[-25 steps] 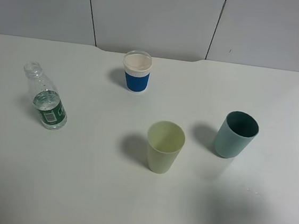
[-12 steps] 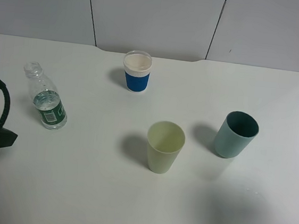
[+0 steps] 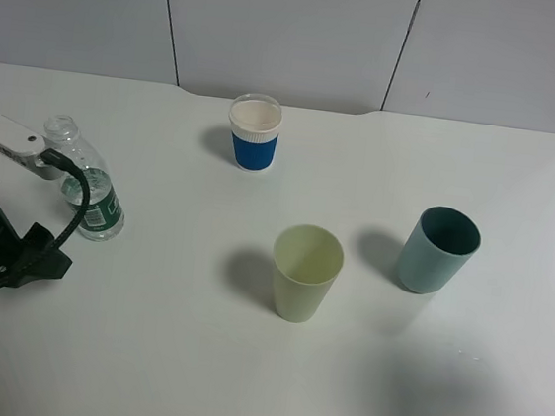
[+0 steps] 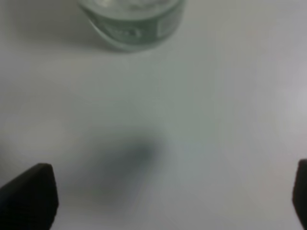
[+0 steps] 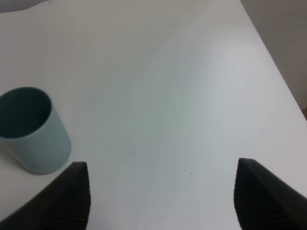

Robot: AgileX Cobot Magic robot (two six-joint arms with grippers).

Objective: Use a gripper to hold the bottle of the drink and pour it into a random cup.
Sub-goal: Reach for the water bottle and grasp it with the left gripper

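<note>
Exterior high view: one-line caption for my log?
Left arm's open tool beside the uncapped bottle; blue cup, yellow-green cup and teal cup stand apart.

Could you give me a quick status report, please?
Left gripper open, short of the bottle. Right gripper open, holding nothing. Bottle upright, uncapped; nothing in the way.

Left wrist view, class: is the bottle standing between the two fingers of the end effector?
No, the bottle stands beyond the two black fingertips, and only bare table lies in the gap between them.
</note>
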